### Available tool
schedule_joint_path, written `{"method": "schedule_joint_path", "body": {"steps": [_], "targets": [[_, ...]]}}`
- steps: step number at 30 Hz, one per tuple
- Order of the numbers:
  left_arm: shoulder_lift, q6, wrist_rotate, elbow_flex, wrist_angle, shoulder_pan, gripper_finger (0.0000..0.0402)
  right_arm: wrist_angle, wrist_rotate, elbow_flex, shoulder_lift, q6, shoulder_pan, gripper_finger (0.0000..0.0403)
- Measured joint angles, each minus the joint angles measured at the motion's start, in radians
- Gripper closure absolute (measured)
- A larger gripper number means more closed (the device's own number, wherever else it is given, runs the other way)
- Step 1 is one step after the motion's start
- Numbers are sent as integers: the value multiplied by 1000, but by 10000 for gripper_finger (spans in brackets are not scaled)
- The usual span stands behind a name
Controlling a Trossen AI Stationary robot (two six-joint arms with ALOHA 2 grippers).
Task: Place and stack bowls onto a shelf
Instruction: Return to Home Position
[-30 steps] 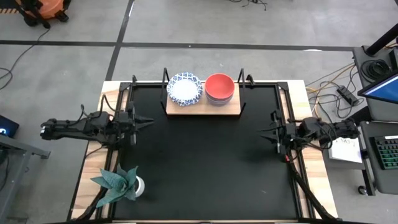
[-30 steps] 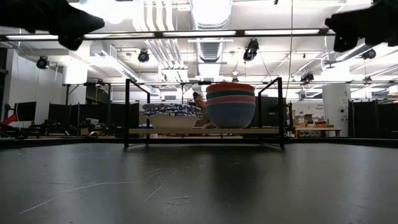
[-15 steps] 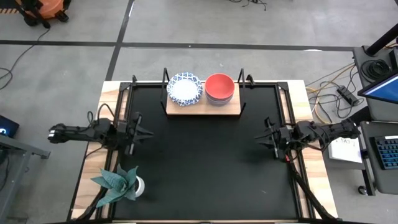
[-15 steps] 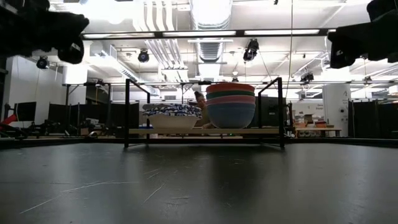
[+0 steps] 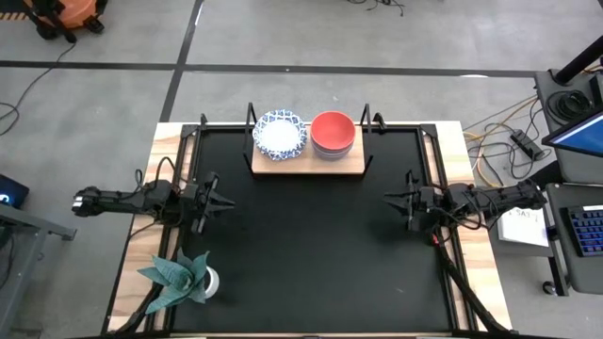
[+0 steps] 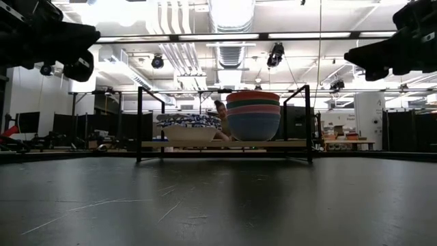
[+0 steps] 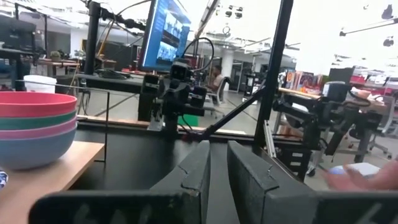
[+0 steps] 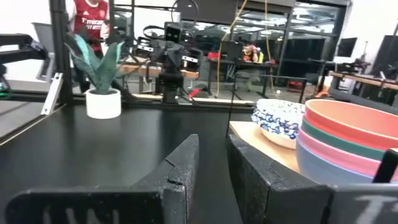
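On the light-wood shelf (image 5: 306,168) at the table's far side stand two stacks of bowls. The plain stack (image 5: 333,134) has the red bowl on top, then green, pink and blue (image 6: 253,113). The stack of patterned white bowls (image 5: 280,134) stands to its left. My left gripper (image 5: 229,200) hovers at the table's left side, slightly open and empty, pointing right. My right gripper (image 5: 388,199) hovers at the right side, slightly open and empty, pointing left. Both are well clear of the shelf, toward the near edge.
A green star-shaped plant in a white pot (image 5: 179,276) stands at the near left corner. The shelf's black uprights (image 6: 138,123) rise at its ends. The black tabletop (image 5: 311,254) lies between the arms. A person shows in the room beyond (image 8: 92,18).
My left gripper has moved a little toward the near edge and toward the table's right. My right gripper has moved a little toward the table's left. Both show lower in the low view. The bowls and shelf have stayed still.
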Motion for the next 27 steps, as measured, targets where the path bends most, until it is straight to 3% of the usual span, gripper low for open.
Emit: {"method": "schedule_joint_path", "body": {"steps": [27], "targets": [[15, 0, -1, 6, -3, 0, 364, -5, 7, -1, -1, 8, 0, 335]]}}
